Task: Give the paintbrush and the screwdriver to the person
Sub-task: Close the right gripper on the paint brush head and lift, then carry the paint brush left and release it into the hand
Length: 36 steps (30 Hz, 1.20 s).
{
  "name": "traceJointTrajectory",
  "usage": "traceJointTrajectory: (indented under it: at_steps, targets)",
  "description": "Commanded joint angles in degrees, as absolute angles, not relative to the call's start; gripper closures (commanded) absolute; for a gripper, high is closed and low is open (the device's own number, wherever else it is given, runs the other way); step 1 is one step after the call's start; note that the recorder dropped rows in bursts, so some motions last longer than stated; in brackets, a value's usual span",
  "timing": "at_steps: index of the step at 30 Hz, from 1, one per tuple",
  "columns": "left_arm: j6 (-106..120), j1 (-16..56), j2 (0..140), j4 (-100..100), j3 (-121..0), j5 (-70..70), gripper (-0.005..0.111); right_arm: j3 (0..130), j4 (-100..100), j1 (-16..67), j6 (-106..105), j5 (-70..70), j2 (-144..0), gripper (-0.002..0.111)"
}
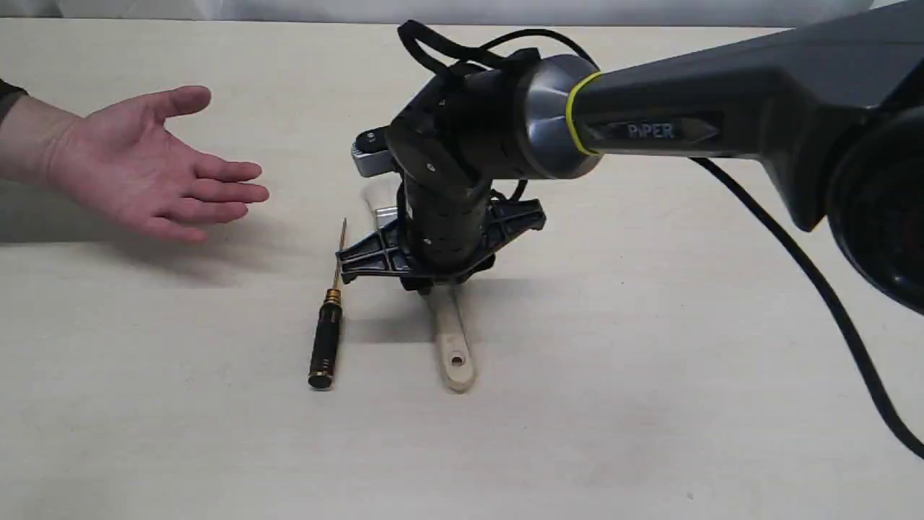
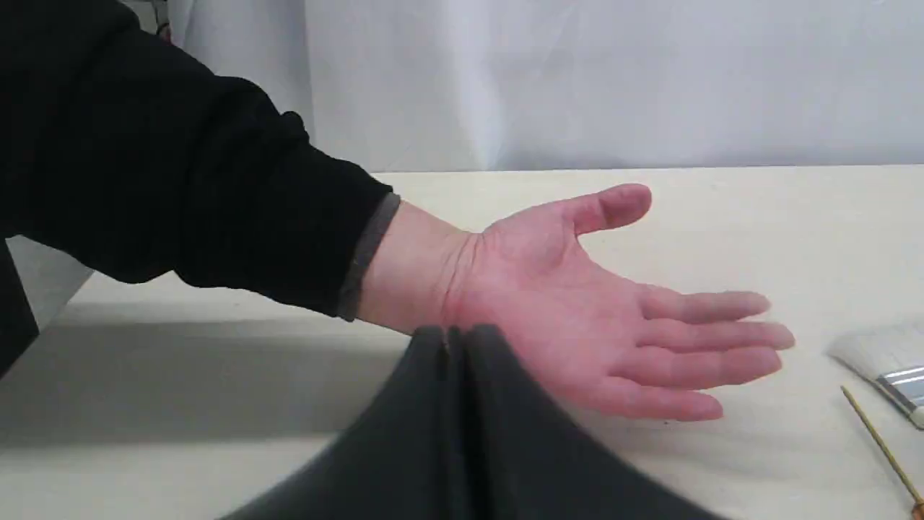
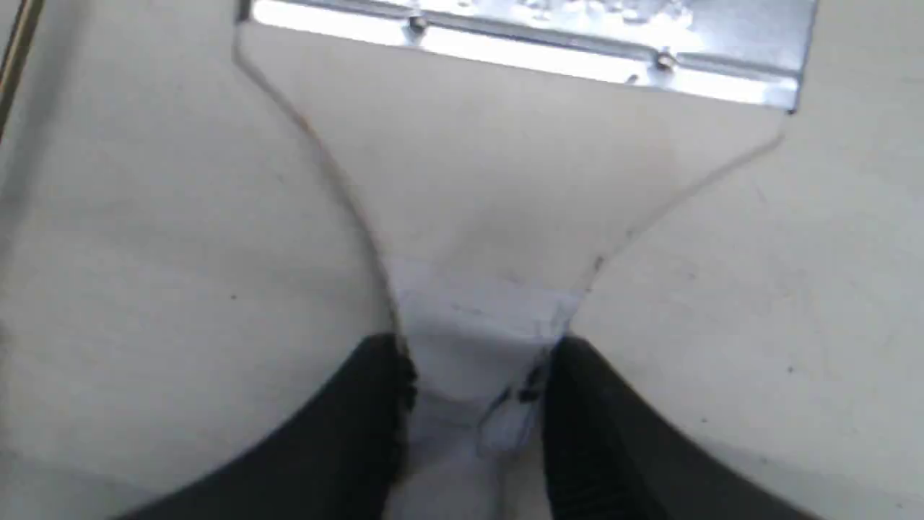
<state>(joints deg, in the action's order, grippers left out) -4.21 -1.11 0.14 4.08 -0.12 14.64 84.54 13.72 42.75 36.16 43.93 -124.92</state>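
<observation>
The paintbrush [image 1: 453, 347] lies flat on the table, its wooden handle with the hole pointing toward the near edge. My right gripper [image 3: 473, 390] is down over it, fingers pressed against both sides of the handle's narrow neck, below the silver ferrule [image 3: 541, 36]. The screwdriver [image 1: 325, 339] lies just left of the brush, at an angle to it, untouched. The person's hand [image 1: 144, 170] hovers palm-up at the left. My left gripper [image 2: 451, 339] is shut and empty, in front of that hand [image 2: 577, 310]. Brush bristles [image 2: 884, 354] and the screwdriver shaft [image 2: 881, 448] show at that view's edge.
The right arm [image 1: 722, 123] and its black cable [image 1: 830, 303] stretch across the right side of the table. A pale curtain [image 2: 577, 79] hangs behind the table's far edge. The person's dark sleeve [image 2: 180, 166] fills one side of the left wrist view.
</observation>
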Motion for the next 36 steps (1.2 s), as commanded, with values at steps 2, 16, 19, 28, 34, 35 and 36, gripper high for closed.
traceJointTrajectory:
  at_steps: [2,16,19,28,34,35,36]
  targets:
    - [-4.32,-0.64,0.0,3.83,0.0,14.32,0.107,84.39,12.65,42.75,33.35,43.73,-120.23,0.104]
    - [-4.32,-0.64,0.0,3.93,0.0,14.32,0.107,88.68,-10.17,44.97,12.48,27.3,-104.58,0.104]
    - [-4.32,-0.64,0.0,3.93,0.0,14.32,0.107,91.24,-9.9,48.41,9.15,19.85,-106.06,0.104]
    - [-4.32,-0.64,0.0,3.93,0.0,14.18,0.107,102.72,-11.15,49.51,9.15,22.82,-120.33,0.099]
    - [-4.32,-0.64,0.0,3.93,0.0,14.28,0.107,103.27,-11.15,49.51,9.15,22.59,-126.8,0.07]
    - [-4.32,-0.64,0.0,3.93,0.0,14.28,0.107,103.27,-11.15,49.51,9.15,22.59,-127.24,0.066]
    - [-4.32,-0.64,0.0,3.93,0.0,14.28,0.107,103.27,-11.15,49.51,9.15,22.86,-127.86,0.062]
